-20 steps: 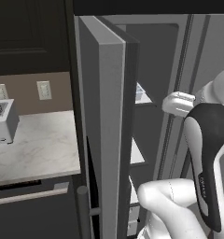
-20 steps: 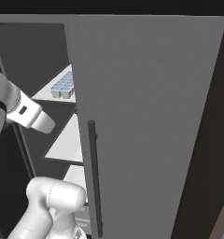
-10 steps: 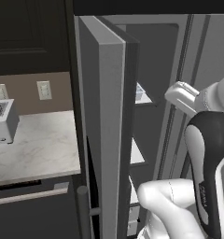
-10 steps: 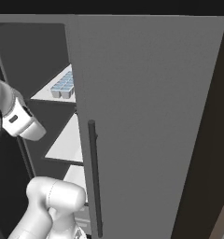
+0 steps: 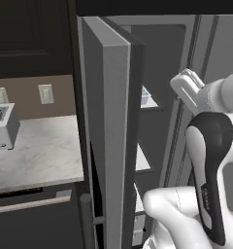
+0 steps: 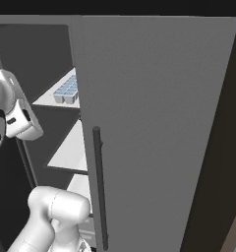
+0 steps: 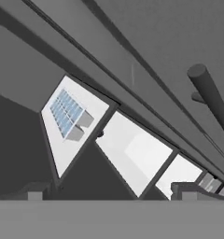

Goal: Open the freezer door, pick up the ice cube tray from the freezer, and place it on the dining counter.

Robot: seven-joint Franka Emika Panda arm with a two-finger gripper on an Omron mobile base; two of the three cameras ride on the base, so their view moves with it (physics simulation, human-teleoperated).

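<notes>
Since the ice cube tray [image 7: 66,112] is a small flat moulding of white plastic with pale blue cells, it should be light and stiff, though likely slick on its smooth rims; I would judge a pinch across its narrow width, near the middle of a long side, the safest hold, keeping it level in case the cells hold anything.

Going left to right in the left base view: the toaster [image 5: 3,127] stands at the left edge of the marble worktop [image 5: 41,155]; the freezer door [image 5: 106,141] stands swung open, edge-on; behind it the freezer [image 5: 152,131] shows its white shelves, and the gripper [image 7: 109,193] hangs before them with its fingers spread wide, gripping nothing.

The tray lies on the upper shelf [image 6: 53,101], near that shelf's front edge and toward its right side beside the plain grey door [image 6: 159,128] in the right base view, two rows of blue cells in a white frame, long side running into the compartment.
</notes>
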